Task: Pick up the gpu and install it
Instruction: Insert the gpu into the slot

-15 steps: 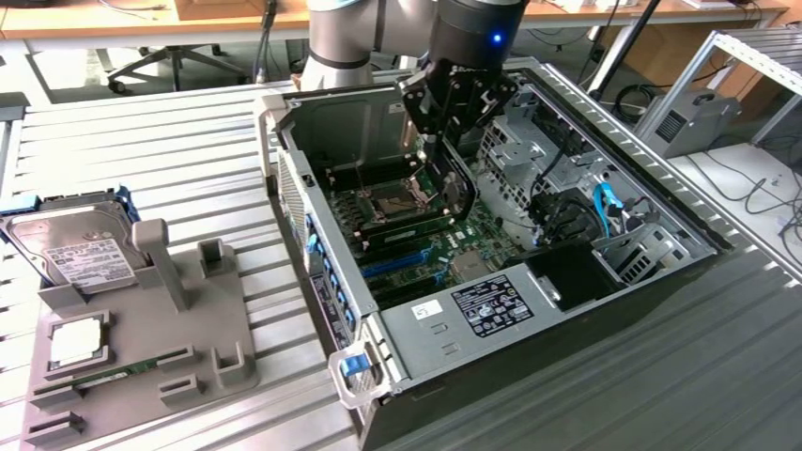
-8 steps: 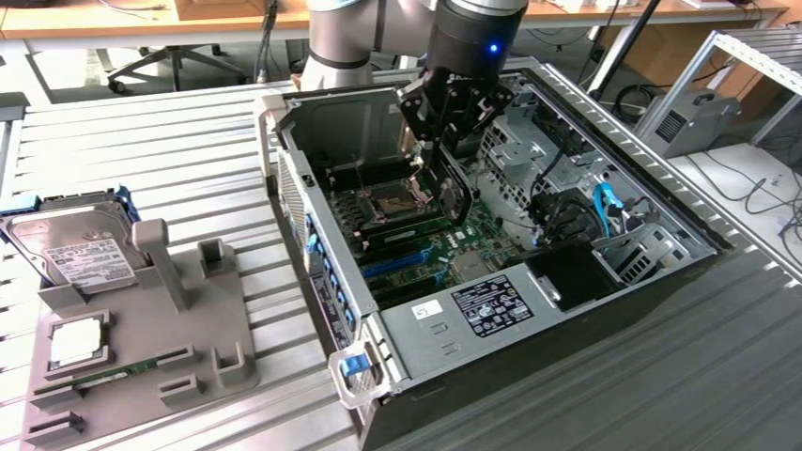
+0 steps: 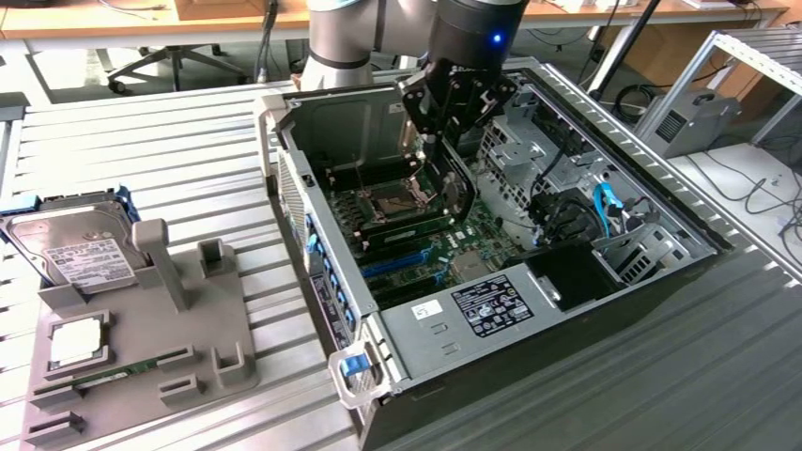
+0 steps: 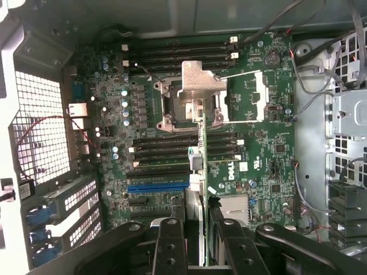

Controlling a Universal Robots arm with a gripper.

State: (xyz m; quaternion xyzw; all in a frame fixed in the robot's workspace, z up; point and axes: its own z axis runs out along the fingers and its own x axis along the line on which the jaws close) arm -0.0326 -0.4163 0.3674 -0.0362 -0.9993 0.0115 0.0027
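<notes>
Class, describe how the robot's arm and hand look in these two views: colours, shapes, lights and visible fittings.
The arm is built of thick rounded silver-grey tube sections, with a black wrist segment carrying a small glowing blue light. The hand is black metal, an open frame of flat linkage bars. Its fingers are flat black bars with round pivot bolts.

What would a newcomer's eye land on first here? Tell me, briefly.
The open computer case in the middle of the exterior view, its circuit board bared. Over it the black gripper holds a thin card edge-down above the board. At the exterior view's left, a hard drive sits in a grey holder.
</notes>
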